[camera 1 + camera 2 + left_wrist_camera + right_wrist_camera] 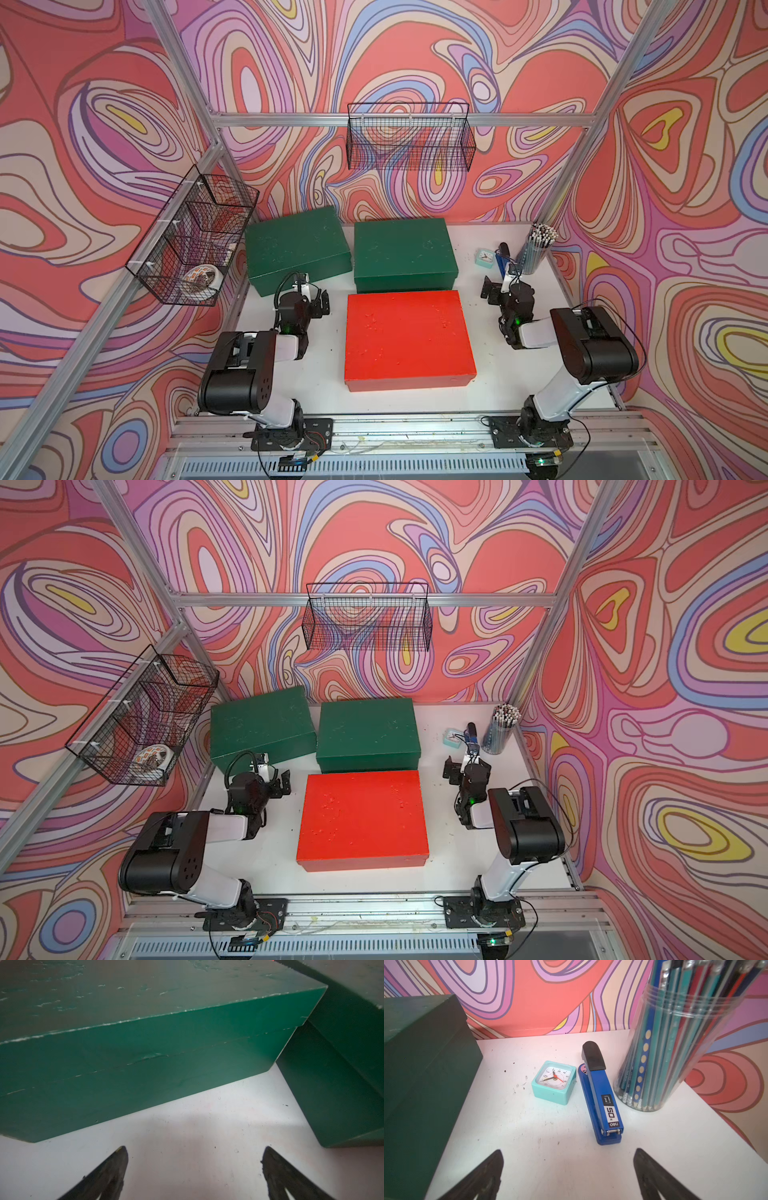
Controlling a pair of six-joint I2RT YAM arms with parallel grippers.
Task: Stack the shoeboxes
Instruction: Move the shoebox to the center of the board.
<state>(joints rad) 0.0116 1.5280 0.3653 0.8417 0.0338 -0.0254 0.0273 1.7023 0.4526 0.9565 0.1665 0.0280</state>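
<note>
Both stand agape and empty, left tool (195,1148) and right tool (568,1150); the red shoebox (409,338) (wide, scuffed lid) may tilt and slip if squeezed unevenly.

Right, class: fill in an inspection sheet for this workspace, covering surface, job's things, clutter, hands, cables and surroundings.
Surface: white table, bare parts speckled with small dark crumbs.
Job's things: red box nearest the arms; left green box and right green box behind it, side by side, lids on; none stacked.
Clutter: clock, stapler and pencil jar in the far right corner.
Hands: left hand open, empty, facing the left green box; right hand open, empty, facing the clutter.
Cables: black cable loops at the left wrist; thin wires at the arm bases.
Surroundings: swirl-patterned walls, metal frame, back basket, side basket holding a tape roll.
</note>
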